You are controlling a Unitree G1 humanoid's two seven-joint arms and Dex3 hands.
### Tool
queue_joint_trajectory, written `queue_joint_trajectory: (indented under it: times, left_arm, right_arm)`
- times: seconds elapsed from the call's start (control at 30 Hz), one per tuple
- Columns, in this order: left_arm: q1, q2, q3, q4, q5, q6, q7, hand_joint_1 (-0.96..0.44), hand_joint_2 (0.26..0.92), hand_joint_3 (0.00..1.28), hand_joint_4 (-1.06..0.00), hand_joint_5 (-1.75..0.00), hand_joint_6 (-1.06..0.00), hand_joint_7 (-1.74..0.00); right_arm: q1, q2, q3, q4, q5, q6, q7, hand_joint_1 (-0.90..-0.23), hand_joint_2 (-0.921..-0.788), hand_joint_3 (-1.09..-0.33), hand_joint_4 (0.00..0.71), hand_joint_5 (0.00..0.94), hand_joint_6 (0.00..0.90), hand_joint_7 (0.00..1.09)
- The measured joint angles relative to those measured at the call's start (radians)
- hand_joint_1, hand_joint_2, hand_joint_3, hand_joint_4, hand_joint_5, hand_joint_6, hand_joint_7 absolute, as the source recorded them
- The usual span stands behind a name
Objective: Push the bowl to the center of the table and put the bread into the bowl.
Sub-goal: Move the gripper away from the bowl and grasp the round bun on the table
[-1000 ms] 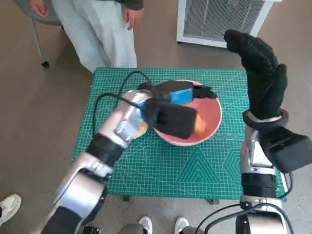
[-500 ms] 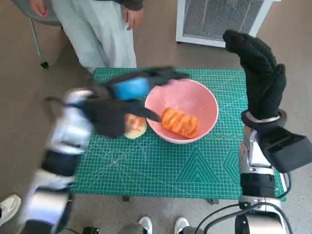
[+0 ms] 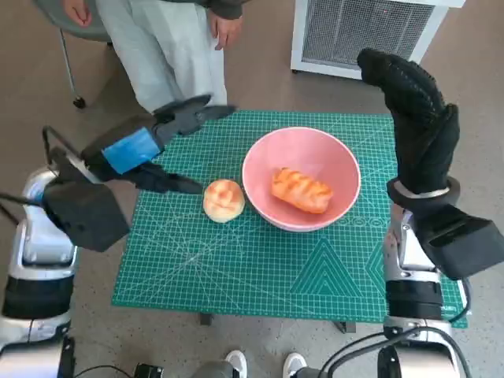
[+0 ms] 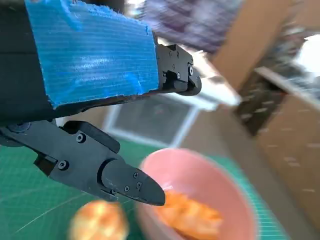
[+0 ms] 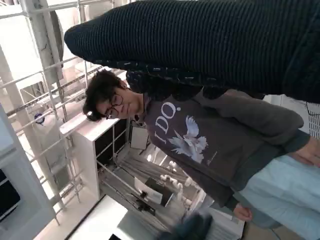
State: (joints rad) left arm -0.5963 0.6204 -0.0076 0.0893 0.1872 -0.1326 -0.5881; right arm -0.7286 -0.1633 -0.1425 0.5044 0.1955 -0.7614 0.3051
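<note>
A pink bowl (image 3: 260, 161) stands near the middle of the green mat (image 3: 268, 268), also seen in the left wrist view as the pink bowl (image 4: 200, 175). An orange ridged bread (image 3: 301, 190) lies inside it. A round golden bun (image 3: 224, 199) sits on the mat just left of the bowl; in the wrist view the bun (image 4: 97, 225) is blurred. My left hand (image 3: 150, 146) hovers left of the bowl with fingers spread, holding nothing. My right hand (image 3: 413, 118) is raised upright at the right, gloved fingers extended and empty.
A person (image 3: 169, 47) stands beyond the table's far left corner; the right wrist view shows a person (image 5: 190, 135) in a grey sweatshirt. A white grilled unit (image 3: 370, 31) stands on the floor behind the table. Shoes (image 3: 260, 364) show below the near edge.
My left hand has pulled back out of the bowl to the left, leaving the orange bread inside. The head view shifted slightly. The right hand has held still.
</note>
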Motion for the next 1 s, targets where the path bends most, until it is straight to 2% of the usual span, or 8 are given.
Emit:
queue_joint_trajectory:
  times: [0.2,0.53,1.0]
  left_arm:
    - [0.030,0.006,-0.020,0.000,0.057,0.045,0.027,-0.30,0.780,0.00,-0.23,-0.01,-0.22,-0.25]
    - [0.034,-0.007,-0.067,0.031,0.091,0.068,0.058,-0.31,0.779,0.00,-0.22,0.00,-0.26,-0.16]
    - [0.002,-0.063,-0.152,0.282,0.133,0.062,0.113,-0.34,0.787,0.00,-0.21,-0.01,-0.29,-0.11]
  right_arm:
    - [-0.004,0.001,-0.001,0.008,0.006,0.000,0.006,-0.751,-0.921,-0.780,0.289,0.005,0.073,0.62]
    - [-0.007,0.005,0.000,0.011,0.008,0.000,0.016,-0.751,-0.921,-0.779,0.291,0.005,0.070,0.61]
    - [-0.008,0.002,-0.005,0.009,0.008,0.013,0.024,-0.748,-0.921,-0.782,0.291,0.004,0.068,0.61]
